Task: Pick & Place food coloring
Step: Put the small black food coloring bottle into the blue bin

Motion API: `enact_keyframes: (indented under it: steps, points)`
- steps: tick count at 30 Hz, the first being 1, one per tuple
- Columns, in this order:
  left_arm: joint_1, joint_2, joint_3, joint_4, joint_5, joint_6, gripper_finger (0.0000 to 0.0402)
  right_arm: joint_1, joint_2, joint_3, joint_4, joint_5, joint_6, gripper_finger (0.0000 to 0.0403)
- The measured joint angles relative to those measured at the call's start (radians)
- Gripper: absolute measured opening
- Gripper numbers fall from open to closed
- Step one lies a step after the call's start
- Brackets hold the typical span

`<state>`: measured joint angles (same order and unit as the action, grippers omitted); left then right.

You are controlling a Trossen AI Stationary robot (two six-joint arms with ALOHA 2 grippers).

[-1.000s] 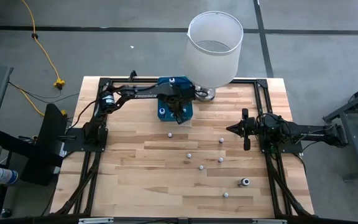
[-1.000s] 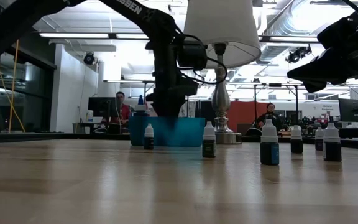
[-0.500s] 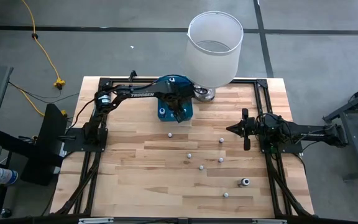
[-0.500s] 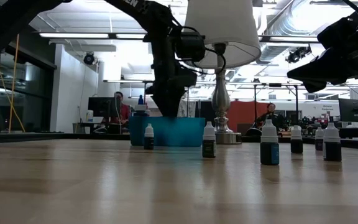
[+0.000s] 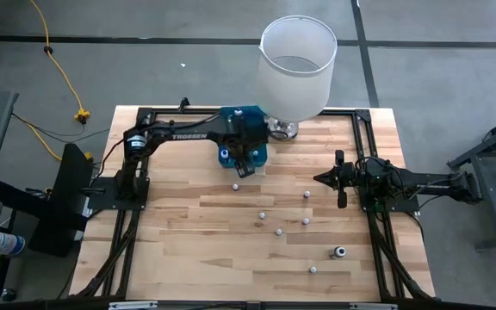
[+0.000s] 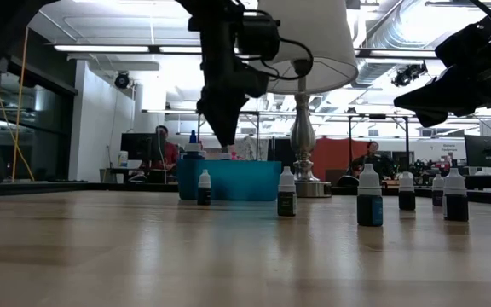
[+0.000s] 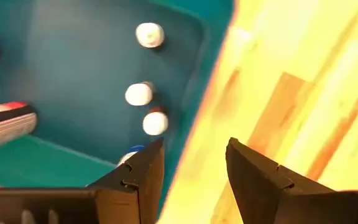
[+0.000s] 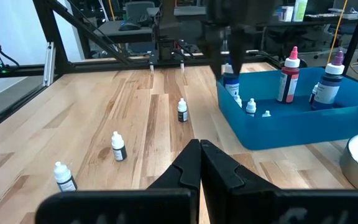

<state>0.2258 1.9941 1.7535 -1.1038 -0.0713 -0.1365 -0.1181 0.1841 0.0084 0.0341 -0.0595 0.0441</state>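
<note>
Several small white-capped food coloring bottles stand scattered on the wooden table; one lies on its side near the front right. Three more white caps show inside the blue bin. My left gripper hangs open and empty above the bin's near wall, fingers pointing down, clear of the rim. My right gripper is shut and empty, held level above the table's right side.
A tall lamp with a white shade stands on a metal base right of the bin at the far edge. Larger red and blue bottles stand in the bin. A black frame runs round the table.
My left gripper has risen out of the blue bin to above its rim and drifted slightly toward the table's near edge. It has stayed open with nothing between its fingers. The bottles have not moved.
</note>
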Motion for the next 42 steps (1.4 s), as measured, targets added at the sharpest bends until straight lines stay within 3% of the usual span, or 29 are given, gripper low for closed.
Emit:
enact_keyframes:
  steps: [11,20,31,42]
  points:
    - [-0.103,-0.028,0.0,-0.042,0.012,-0.007,0.0163,0.0,-0.001,0.0,0.0,0.0,0.0,0.0]
    - [-0.189,-0.027,0.0,-0.064,0.055,-0.202,0.0163,0.0,0.0,0.0,0.001,0.0,0.0,0.0]
    - [-0.212,-0.027,-0.001,-0.126,-0.056,-0.391,0.0163,0.0,0.0,0.0,0.002,0.0,0.0,0.0]
    - [-0.213,0.031,-0.003,-0.131,0.002,-0.564,0.0163,0.0,0.0,0.0,0.002,0.0,0.0,0.0]
